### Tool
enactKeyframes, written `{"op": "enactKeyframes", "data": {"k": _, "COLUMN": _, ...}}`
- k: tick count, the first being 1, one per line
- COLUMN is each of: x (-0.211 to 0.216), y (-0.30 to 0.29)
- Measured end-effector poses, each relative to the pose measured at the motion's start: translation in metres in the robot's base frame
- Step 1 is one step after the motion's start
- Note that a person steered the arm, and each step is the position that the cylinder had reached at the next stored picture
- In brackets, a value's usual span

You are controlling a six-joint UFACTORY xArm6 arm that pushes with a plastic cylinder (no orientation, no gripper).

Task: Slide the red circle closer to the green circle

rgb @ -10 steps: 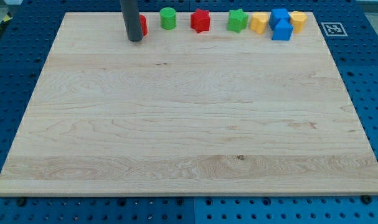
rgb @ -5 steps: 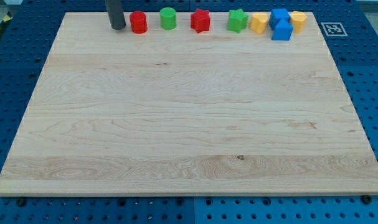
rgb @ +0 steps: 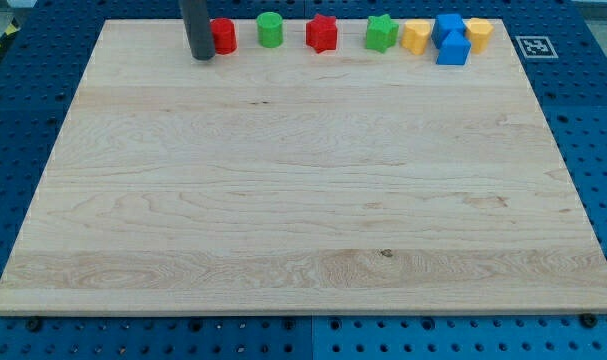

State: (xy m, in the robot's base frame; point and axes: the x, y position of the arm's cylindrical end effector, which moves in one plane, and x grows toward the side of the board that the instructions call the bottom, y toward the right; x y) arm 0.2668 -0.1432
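Observation:
The red circle (rgb: 224, 36) sits near the view's top edge of the wooden board (rgb: 303, 200), left of centre. The green circle (rgb: 271, 29) lies a short way to its right, with a small gap between them. My tip (rgb: 201, 55) is at the red circle's left side, touching or nearly touching it, and the dark rod hides the circle's left edge.
Along the top edge to the right lie a red star (rgb: 322, 34), a green star (rgb: 381, 33), a yellow block (rgb: 415, 37), two blue blocks (rgb: 451, 40) and another yellow block (rgb: 479, 32). A fiducial tag (rgb: 534, 46) sits off the board's top right corner.
My tip went from in front of the red circle to its far left, then came back right and slightly down against its left side. The blocks have not visibly shifted.

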Motion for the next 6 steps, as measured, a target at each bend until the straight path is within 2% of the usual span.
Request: {"op": "enactKeyframes", "data": {"k": 6, "x": -0.021, "y": 0.002}}
